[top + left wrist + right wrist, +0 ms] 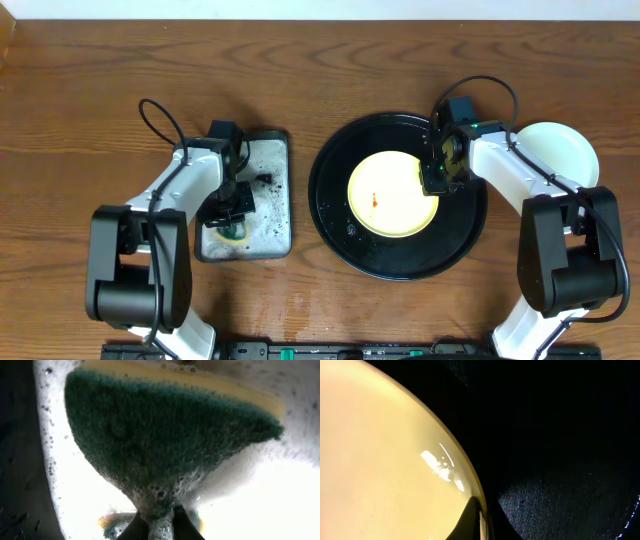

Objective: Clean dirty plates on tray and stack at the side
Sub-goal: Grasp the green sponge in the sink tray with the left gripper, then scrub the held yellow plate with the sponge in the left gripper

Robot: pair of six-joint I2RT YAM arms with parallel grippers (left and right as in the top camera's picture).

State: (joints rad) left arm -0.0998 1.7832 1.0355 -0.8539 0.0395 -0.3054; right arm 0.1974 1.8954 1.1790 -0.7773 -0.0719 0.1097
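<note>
A pale yellow plate (pixel 393 193) with a small red smear (pixel 374 200) lies in the round black tray (pixel 400 255). My right gripper (pixel 437 172) is shut on the plate's right rim; in the right wrist view the fingers (pixel 470 520) pinch the rim of the yellow plate (pixel 385 460) over the dark tray (pixel 560 435). A pale mint-white plate (pixel 562 150) sits on the table to the right of the tray, partly behind the right arm. My left gripper (pixel 232 215) is shut on a foamy green-and-yellow sponge (pixel 165 445) over a soapy dish.
A grey rectangular dish (pixel 272 190) holding white foam and dark specks stands left of the tray. The foam (pixel 260 500) fills the left wrist view under the sponge. Both arm bases stand at the table's front edge.
</note>
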